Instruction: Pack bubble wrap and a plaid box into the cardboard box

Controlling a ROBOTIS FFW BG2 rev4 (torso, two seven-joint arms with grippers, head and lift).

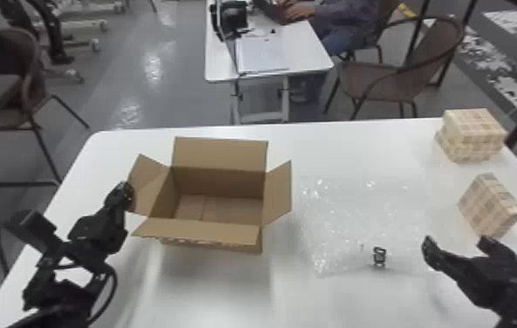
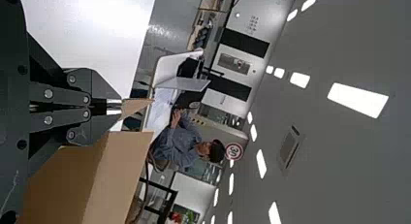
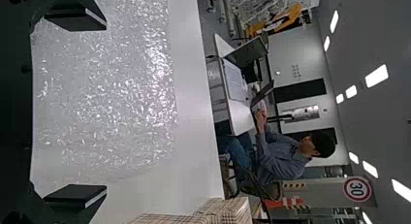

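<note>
Nearest to the camera, at the right side of the head view, is the right gripper (image 1: 457,242), and its two black fingers are spread wide from each other, with nothing held between them. It is over the table, close to the near right part of the bubble wrap (image 1: 348,222), which is lying flat and transparent to the right of the cardboard box (image 1: 220,179). On the sheet one can see a small dark mark (image 1: 379,256), but I cannot tell what it is

The left gripper (image 1: 125,192) is at the other side, and its fingers are pressed together on the outer edge of the left flap (image 1: 141,187) of the cardboard box; the left wrist view shows the brown board coming out from between the tips. This box is upright and open, with all its flaps folded outward

One plaid box (image 1: 488,207) stands beyond the right gripper, to the right of the bubble wrap. Farther back, near the far right corner of the white table (image 1: 209,288), is a plaid stack (image 1: 473,135), apart from it. Behind, on the floor of the room, are a white desk (image 1: 314,63) and a brown chair (image 1: 377,83)
</note>
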